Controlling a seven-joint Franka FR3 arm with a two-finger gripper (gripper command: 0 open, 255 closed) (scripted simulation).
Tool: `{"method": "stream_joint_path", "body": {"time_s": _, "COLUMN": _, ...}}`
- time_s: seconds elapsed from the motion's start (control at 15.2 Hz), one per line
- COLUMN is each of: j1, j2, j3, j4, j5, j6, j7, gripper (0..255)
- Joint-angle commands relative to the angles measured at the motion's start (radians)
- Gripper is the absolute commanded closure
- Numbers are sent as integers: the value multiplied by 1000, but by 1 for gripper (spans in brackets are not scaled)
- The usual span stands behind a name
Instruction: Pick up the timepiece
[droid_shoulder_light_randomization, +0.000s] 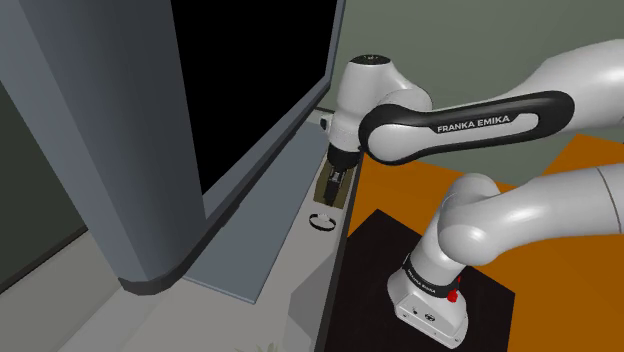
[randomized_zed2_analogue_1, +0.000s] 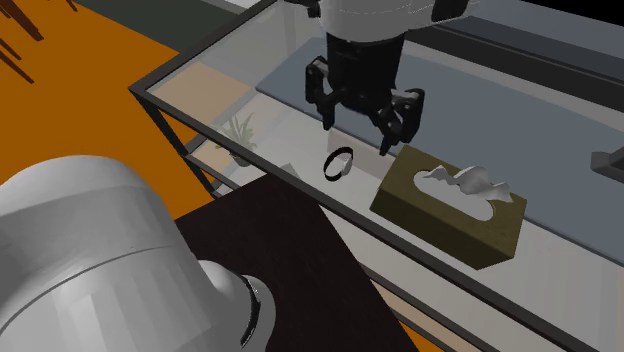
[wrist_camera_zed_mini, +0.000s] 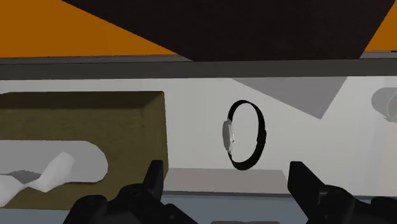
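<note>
A glass-topped table (randomized_zed2_analogue_1: 540, 120) stands over orange floor, right against the arm's stand. The black wristwatch (randomized_zed2_analogue_1: 339, 162) rests on the glass just beside the olive tissue box (randomized_zed2_analogue_1: 450, 225), apart from it. The gripper (randomized_zed2_analogue_1: 358, 138) hangs over the watch, fingers spread wide, holding nothing. I'd say it's lined up, with the descent, grasp and lift all left.

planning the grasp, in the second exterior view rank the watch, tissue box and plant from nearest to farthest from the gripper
1. watch, just under the open gripper.
2. tissue box, beside it on the view's right.
3. plant, off to the left, seen through the glass top.
</note>
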Motion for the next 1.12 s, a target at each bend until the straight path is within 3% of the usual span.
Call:
{"method": "stream_joint_path", "body": {"time_s": 0.0, "j1": 22, "j2": 33, "j3": 32, "j4": -43, "j5": 4, "j6": 69, "j7": 6, "gripper": 0}}
{"method": "stream_joint_path", "body": {"time_s": 0.53, "j1": 23, "j2": 123, "j3": 59, "j4": -114, "j5": 13, "j6": 228, "j7": 21, "gripper": 0}}
{"method": "stream_joint_path", "body": {"time_s": 0.66, "j1": 23, "j2": 123, "j3": 59, "j4": -114, "j5": 13, "j6": 228, "j7": 21, "gripper": 0}}
{"method": "stream_joint_path", "body": {"time_s": 0.73, "j1": 23, "j2": 124, "j3": 59, "j4": -114, "j5": 13, "j6": 229, "j7": 21, "gripper": 255}}
{"method": "stream_joint_path", "body": {"time_s": 1.06, "j1": 23, "j2": 124, "j3": 59, "j4": -114, "j5": 13, "j6": 229, "j7": 20, "gripper": 255}}
